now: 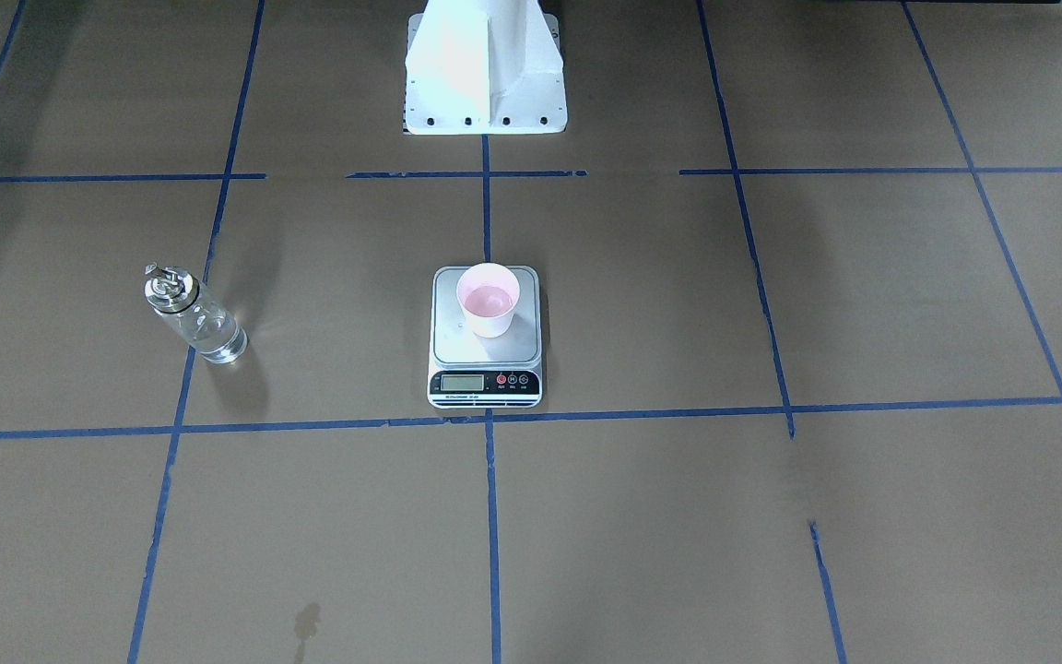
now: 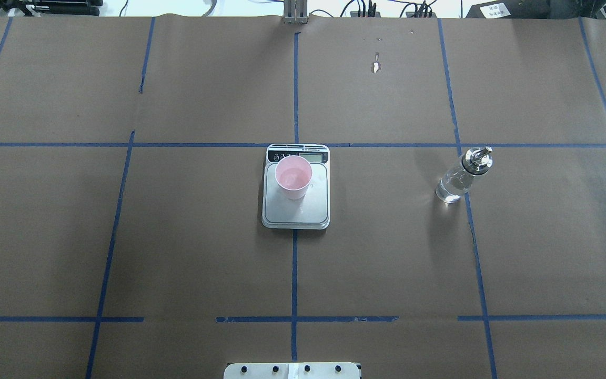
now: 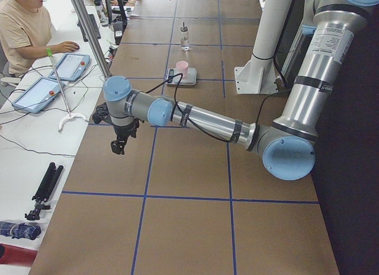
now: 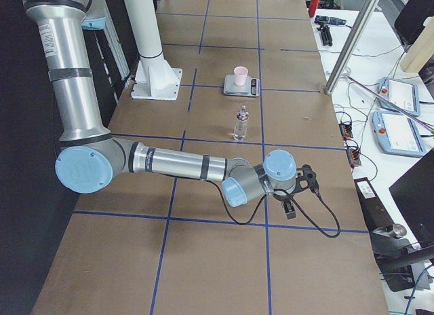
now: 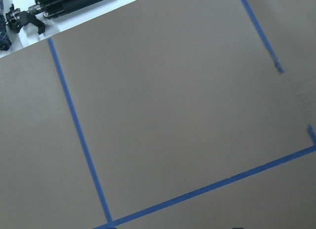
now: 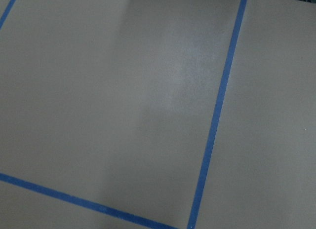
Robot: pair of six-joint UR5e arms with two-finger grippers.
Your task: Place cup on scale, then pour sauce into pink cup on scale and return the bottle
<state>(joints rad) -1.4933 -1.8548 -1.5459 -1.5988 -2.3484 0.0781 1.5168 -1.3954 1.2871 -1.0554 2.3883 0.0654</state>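
The pale pink cup (image 1: pixel 489 300) stands upright on the silver scale (image 1: pixel 457 349) at the table's middle; it also shows in the overhead view (image 2: pixel 293 177) on the scale (image 2: pixel 309 211). Some liquid shows inside the cup. The clear glass bottle (image 2: pixel 458 179) with its metal spout stands upright on the table on the robot's right, apart from the scale, with clear sauce in it (image 1: pixel 208 332). My left gripper (image 3: pixel 118 146) and right gripper (image 4: pixel 290 210) hang over the table's two ends, far from these things. The left one is open; I cannot tell whether the right one is open or shut.
Brown paper with blue tape lines covers the table. The robot's white base (image 1: pixel 485 74) stands behind the scale. An operator (image 3: pixel 21 32) sits at a side desk with tablets. A folded tripod (image 3: pixel 44 189) lies beside the table's left end.
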